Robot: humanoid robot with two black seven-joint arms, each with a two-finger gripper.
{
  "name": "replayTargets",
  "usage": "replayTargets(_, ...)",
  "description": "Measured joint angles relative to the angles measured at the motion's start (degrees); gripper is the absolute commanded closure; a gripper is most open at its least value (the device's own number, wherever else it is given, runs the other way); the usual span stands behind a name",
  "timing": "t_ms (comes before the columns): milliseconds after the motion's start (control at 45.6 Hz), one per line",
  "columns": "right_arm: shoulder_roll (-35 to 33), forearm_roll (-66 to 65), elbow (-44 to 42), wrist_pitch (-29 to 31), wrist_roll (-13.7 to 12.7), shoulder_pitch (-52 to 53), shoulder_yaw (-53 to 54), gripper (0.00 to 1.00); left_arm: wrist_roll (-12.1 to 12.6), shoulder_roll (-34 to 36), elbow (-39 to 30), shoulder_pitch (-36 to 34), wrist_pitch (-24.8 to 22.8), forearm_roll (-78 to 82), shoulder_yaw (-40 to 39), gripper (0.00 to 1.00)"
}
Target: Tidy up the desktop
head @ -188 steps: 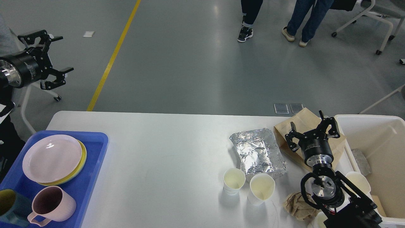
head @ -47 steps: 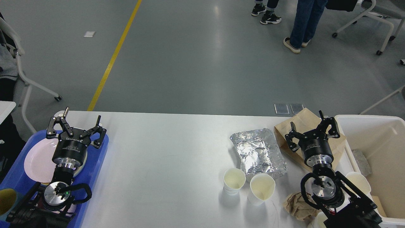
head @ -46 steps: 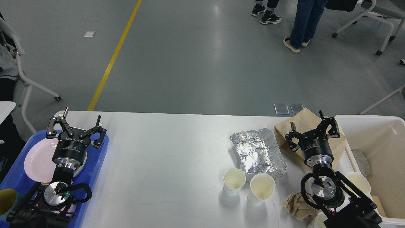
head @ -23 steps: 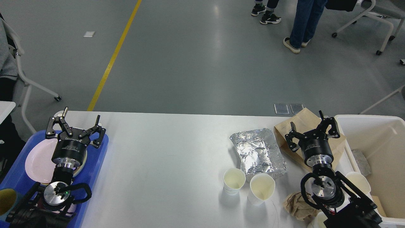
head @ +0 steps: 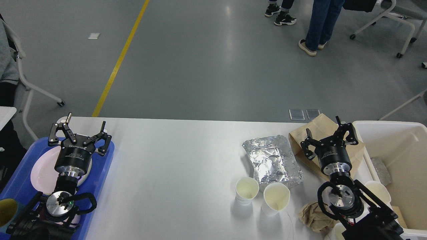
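Observation:
The white desktop spans the view. On it lie a crumpled foil tray, two empty paper cups, a brown paper bag and a crumpled brown napkin. My left gripper is open and empty above the blue tray at the left. My right gripper is open and empty over the paper bag, right of the foil tray.
The blue tray holds a pink plate and a dark mug, partly hidden by my left arm. A cream bin with some rubbish stands at the right edge. People and chairs stand on the floor beyond the table.
My left arm came down from high at the left to hover over the blue tray about a second ago. Since then it has barely shifted. The right arm has not moved.

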Motion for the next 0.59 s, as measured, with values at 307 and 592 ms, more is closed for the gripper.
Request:
replayTargets(307,-0.35,3.02,-0.62,-1.07,-0.78,2.68,2.27,0.0,0.0,0.02,0.0,0.0,0.0,0.0,0.0,0.04)
replayTargets(592,-5.57,5.18,-0.41,-0.55,-0.72,3.12,4.03,0.0,0.0,0.02,0.0,0.0,0.01,0.0,0.0,0.04)
